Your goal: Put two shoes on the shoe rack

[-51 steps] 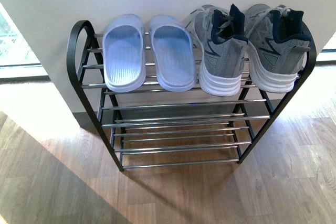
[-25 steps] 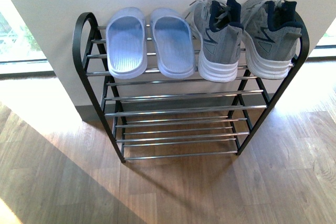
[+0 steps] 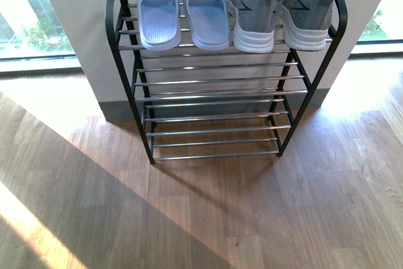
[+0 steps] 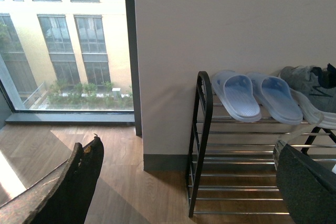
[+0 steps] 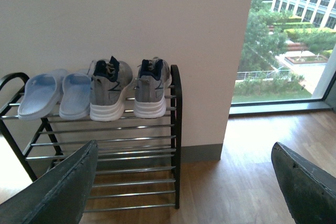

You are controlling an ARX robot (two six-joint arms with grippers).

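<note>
Shoes are sitting side by side on the top tier of the shoe rack (image 3: 220,102): pale blue sandals (image 3: 184,16) to the left, grey sneakers (image 3: 280,9) to the right. Left hand (image 4: 186,182) and right hand (image 5: 184,182) are both hanging wide apart, holding nothing.

- The low multi-tier rack of black metal side frames and silver rods (image 3: 214,102) is standing on the wood-plank floor (image 3: 208,218), backing against the pale wall (image 3: 82,36).
- The pale blue rubber slide sandals (image 3: 182,17) are lying side by side on the top tier, at its left.
- The grey knit sneakers with white soles (image 3: 280,7) are sitting just right of them, heels frontward.
- Lower tiers are lying beneath.
</note>
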